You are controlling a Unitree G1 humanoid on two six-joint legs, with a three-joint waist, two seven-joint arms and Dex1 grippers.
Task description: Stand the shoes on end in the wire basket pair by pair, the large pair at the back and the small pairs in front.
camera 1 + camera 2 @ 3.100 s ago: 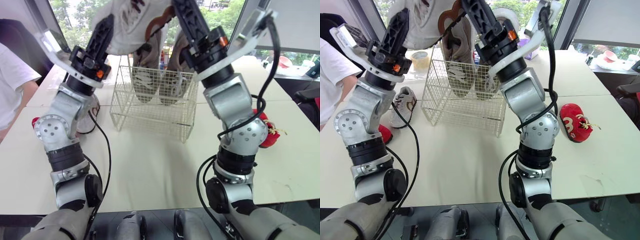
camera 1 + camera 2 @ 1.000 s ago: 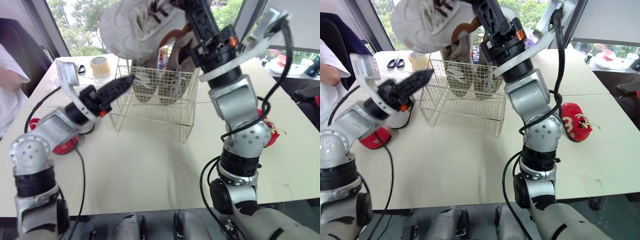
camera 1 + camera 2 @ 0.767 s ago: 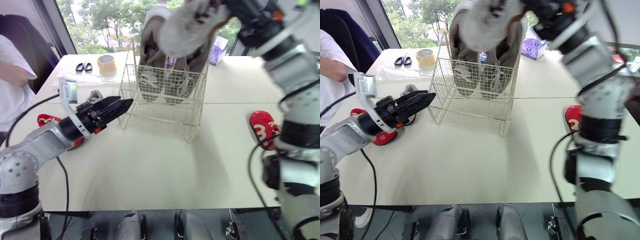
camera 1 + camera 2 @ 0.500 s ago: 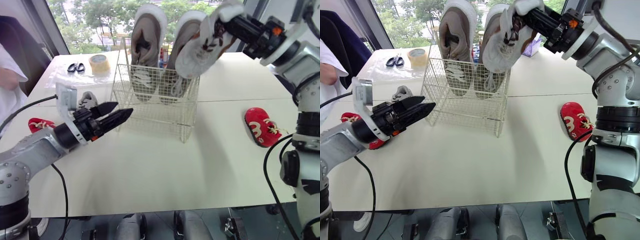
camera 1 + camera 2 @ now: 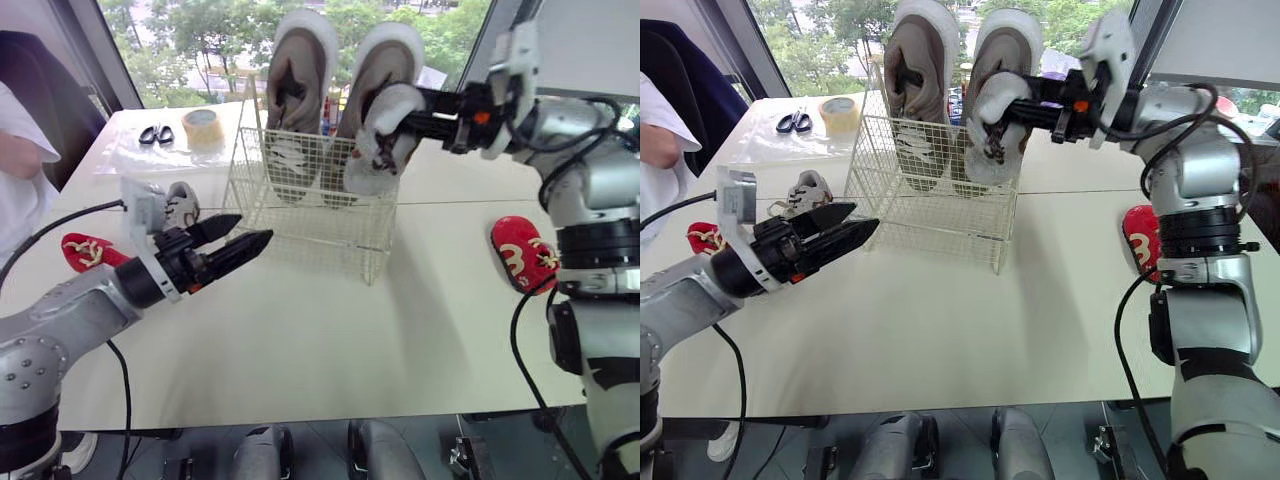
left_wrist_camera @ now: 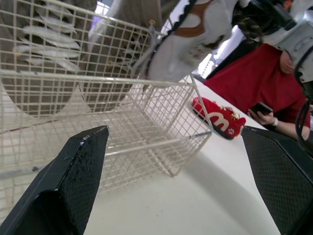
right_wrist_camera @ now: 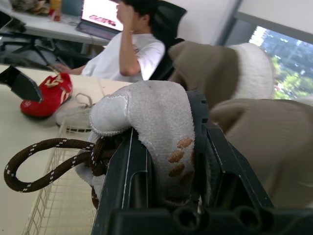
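Over the right side of the basket, the right gripper is squeezing a small grey shoe. Lower it slowly, straight down before the big shoes. The left gripper is spread wide, holding nothing.

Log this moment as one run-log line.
right gripper: shut on small white shoe, over wire basket | left gripper: open, beside basket | large pair: upright at back
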